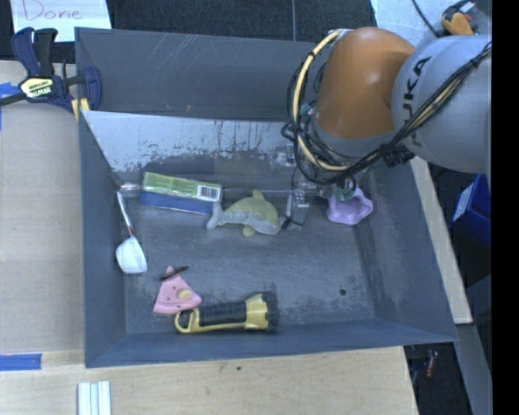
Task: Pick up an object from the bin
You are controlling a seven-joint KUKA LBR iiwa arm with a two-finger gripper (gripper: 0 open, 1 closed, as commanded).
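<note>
The arm [445, 93] runs off the right edge. Its orange cover [363, 80] and cables [307, 102] hide part of the bin's [199, 67] back wall and the top of the purple thing [353, 208]. The gripper [294, 214] covers the pale toy's [246, 214] right end. The print on the green box [180, 191] is too small to read.

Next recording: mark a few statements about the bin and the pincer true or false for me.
1. The pincer is beside the right end of the pale green fish-shaped toy. True.
2. The yellow-and-black handle lies by the far wall. False: it lies by the near wall.
3. A purple thing lies right of the pincer. True.
4. The green-and-blue box lies in the near right corner. False: it lies left, near the far wall.
</note>
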